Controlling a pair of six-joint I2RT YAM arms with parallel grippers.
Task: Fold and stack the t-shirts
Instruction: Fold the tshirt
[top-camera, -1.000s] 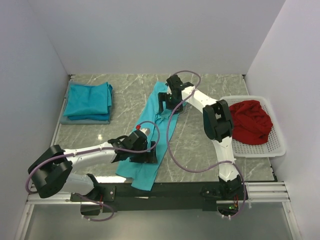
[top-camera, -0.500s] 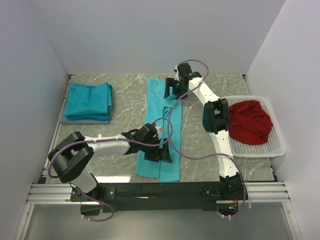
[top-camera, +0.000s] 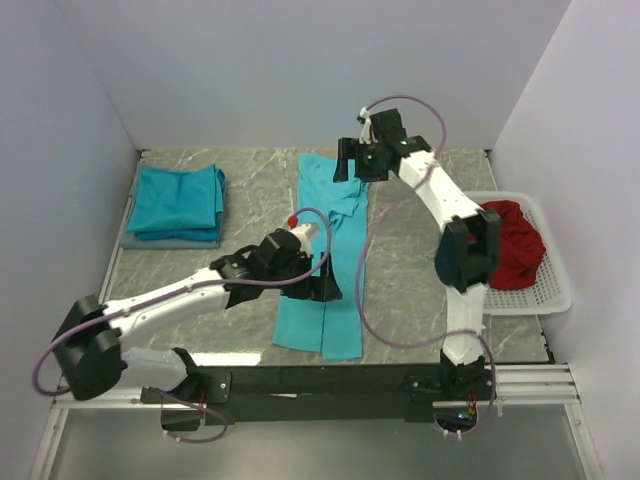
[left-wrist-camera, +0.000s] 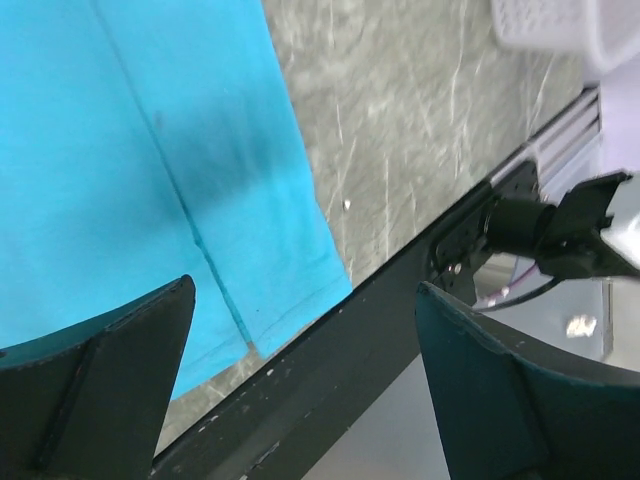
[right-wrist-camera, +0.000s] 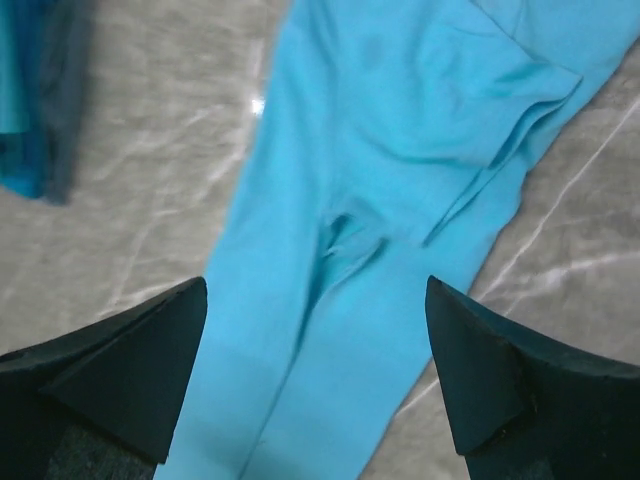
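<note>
One turquoise t-shirt (top-camera: 335, 250) lies folded lengthwise into a long narrow strip, running from the back of the table to its front edge. My left gripper (top-camera: 325, 288) hovers open over the strip's near part; the left wrist view shows the shirt's hem corner (left-wrist-camera: 150, 170) and nothing between the fingers (left-wrist-camera: 100, 380). My right gripper (top-camera: 348, 166) hangs open above the strip's far end. In the right wrist view the shirt (right-wrist-camera: 400, 200) with a folded-in sleeve lies below the gripper (right-wrist-camera: 315, 380). Folded turquoise t-shirts (top-camera: 180, 200) are stacked at the back left.
A white basket (top-camera: 545, 290) at the right edge holds crumpled red cloth (top-camera: 510, 240). A grey cloth (top-camera: 165, 240) lies under the folded stack, whose edge also shows in the right wrist view (right-wrist-camera: 40, 90). The black front rail (left-wrist-camera: 380, 330) borders the marble table (top-camera: 410, 270).
The shirt strip went from slanted to lying straight front to back. Both grippers have lifted off it; the right arm swung back and to the right, and the left gripper opened a little wider.
</note>
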